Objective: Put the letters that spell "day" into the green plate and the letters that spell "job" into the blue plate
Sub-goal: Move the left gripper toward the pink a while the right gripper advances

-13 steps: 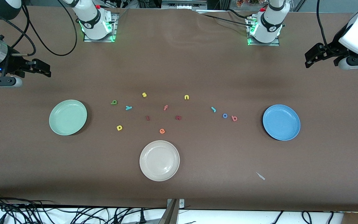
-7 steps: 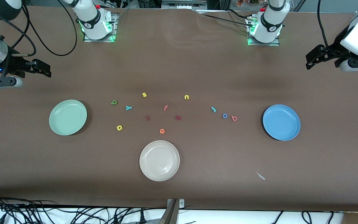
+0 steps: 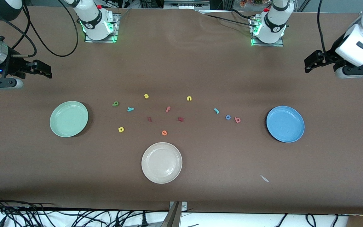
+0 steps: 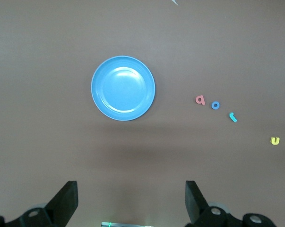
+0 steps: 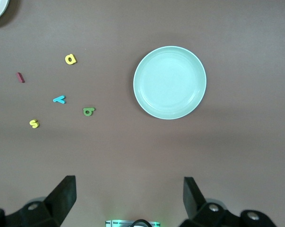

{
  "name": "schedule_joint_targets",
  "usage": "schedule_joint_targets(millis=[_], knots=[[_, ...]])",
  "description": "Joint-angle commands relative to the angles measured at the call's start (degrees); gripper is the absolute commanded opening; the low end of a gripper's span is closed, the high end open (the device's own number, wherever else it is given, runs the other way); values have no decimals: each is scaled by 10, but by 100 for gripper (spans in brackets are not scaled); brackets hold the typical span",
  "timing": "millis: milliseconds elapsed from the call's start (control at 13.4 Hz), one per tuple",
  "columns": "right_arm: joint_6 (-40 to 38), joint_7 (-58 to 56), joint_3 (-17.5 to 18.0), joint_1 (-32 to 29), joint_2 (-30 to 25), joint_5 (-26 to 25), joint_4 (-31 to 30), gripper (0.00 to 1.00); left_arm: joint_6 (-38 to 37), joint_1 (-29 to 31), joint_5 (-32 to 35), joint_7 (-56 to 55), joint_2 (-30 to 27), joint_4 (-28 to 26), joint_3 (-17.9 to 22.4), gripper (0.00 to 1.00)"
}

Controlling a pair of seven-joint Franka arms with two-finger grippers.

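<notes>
Brown covering lies over the whole counter [image 3: 181, 63], and every foam letter rests flat on it, none in a plate. The green plate [image 3: 69, 119] sits toward the right arm's end, the blue plate [image 3: 285, 124] toward the left arm's end, and a cream-white plate [image 3: 161, 162] lies between them, nearer to the front camera. The dark green a [image 3: 115, 103], the teal y [image 3: 130, 109] and the yellow d [image 3: 121, 129] are spread out beside the green plate, each apart from the others, the d nearest the camera of the three. The teal j [image 3: 216, 110], the blue o [image 3: 228, 117] and the salmon-red b [image 3: 237, 119] form a short slanting row beside the blue plate, the o just beside the b. Between the two groups lie a yellow s [image 3: 146, 96], a yellow n [image 3: 189, 98], a salmon f [image 3: 168, 109], an orange e [image 3: 164, 133] and two dark red letters [image 3: 149, 119] that are too small to read. A small pale scrap [image 3: 264, 178] lies on the counter nearer the camera than the blue plate. The left hand [image 3: 309, 64] hangs in the air over bare counter at the left arm's end, its fingers [image 4: 66, 202] spread wide with nothing between them. The right hand [image 3: 46, 71] hangs over bare counter at the right arm's end, also spread wide and holding nothing; its wrist view looks down on the green plate and the letters beside it.
</notes>
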Motion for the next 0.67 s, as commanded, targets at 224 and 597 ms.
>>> schedule_joint_targets(millis=[224, 597], knots=[[1, -4, -1, -3, 11, 6, 5, 100, 89, 24, -36, 95, 9, -69, -7, 100], [2, -1, 3, 3, 36, 13, 6, 100, 143, 15, -39, 86, 39, -98, -9, 100]])
